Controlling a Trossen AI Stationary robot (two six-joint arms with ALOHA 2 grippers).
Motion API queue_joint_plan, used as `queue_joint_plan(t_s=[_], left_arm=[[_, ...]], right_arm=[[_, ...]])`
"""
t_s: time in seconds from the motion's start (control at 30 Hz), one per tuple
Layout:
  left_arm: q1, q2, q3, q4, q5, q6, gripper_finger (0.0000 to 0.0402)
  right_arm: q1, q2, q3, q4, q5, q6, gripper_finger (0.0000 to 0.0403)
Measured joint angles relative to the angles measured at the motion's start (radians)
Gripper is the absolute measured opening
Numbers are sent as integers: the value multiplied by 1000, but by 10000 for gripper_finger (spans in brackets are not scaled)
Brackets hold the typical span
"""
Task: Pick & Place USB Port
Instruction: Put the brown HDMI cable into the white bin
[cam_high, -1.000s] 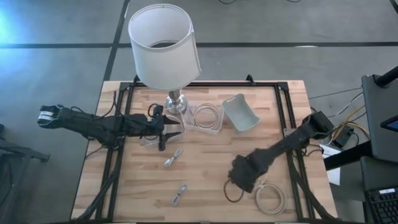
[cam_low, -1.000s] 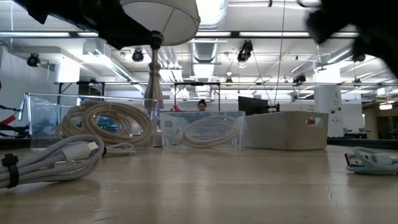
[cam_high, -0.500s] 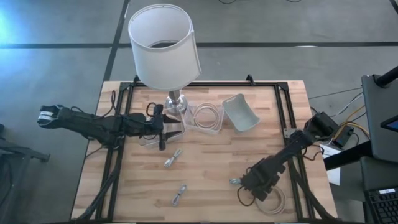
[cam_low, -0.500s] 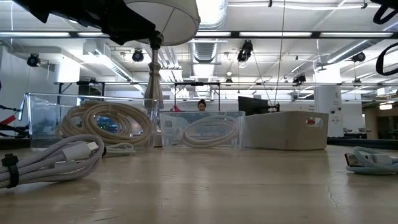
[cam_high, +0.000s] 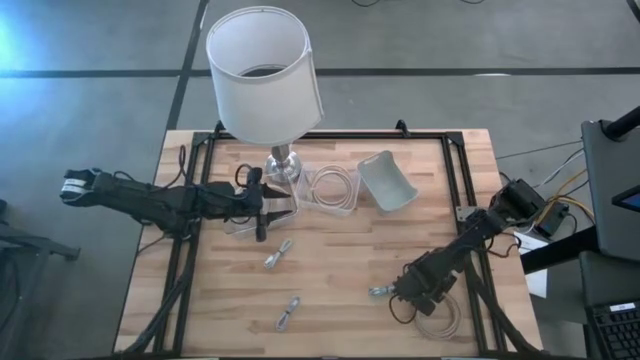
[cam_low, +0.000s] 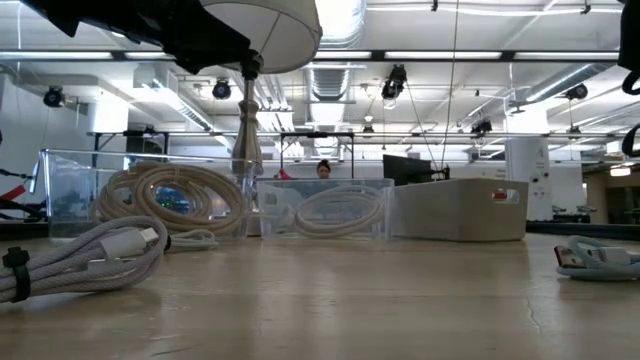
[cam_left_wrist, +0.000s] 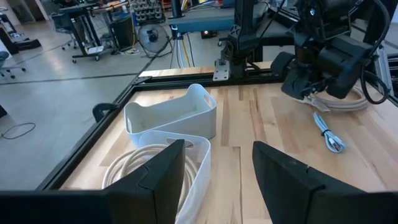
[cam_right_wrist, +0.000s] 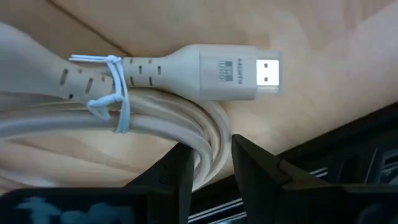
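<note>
A coiled beige cable (cam_high: 436, 318) with a flat plug (cam_right_wrist: 239, 68) and a white tie lies on the wooden table near its near right corner. My right gripper (cam_high: 412, 292) is down on the coil's edge and not yet shut on its strands; it also shows in its own wrist view (cam_right_wrist: 214, 165). A small blue-grey cable (cam_high: 378, 292) lies just to its left. My left gripper (cam_high: 283, 210) is open and empty, held level near the lamp base (cam_high: 282, 165), pointing at a clear box (cam_high: 335, 188) that holds a coiled cable. My right gripper has several strands of the coil's rim (cam_right_wrist: 210, 146) between its two fingers, close to the plug end. The fingers come from above, slanting from the table's right, and lie across the strands. The coil lies flat on the table.
A lamp with a white shade (cam_high: 263, 72) stands at the far middle. A white bin (cam_high: 388, 180) sits right of the clear box. Another clear box (cam_high: 243, 224) lies under my left arm. Two bundled cables (cam_high: 278, 253) (cam_high: 288, 312) lie in the near middle.
My right gripper has gone toward the table's near right corner, off the blue-grey cable, which now lies uncovered, and has come down on the beige coil. In the low view the arm has left the picture to the right.
</note>
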Motion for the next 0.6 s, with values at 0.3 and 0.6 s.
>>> queue_joint_plan(t_s=[0.3,0.6], left_arm=[[0,0,0,-1,0,-6,193],[0,0,0,-3,0,-6,193]], right_arm=[[0,-2,-24,34,46,-6,126],[0,-5,-40,47,107,-142,126]])
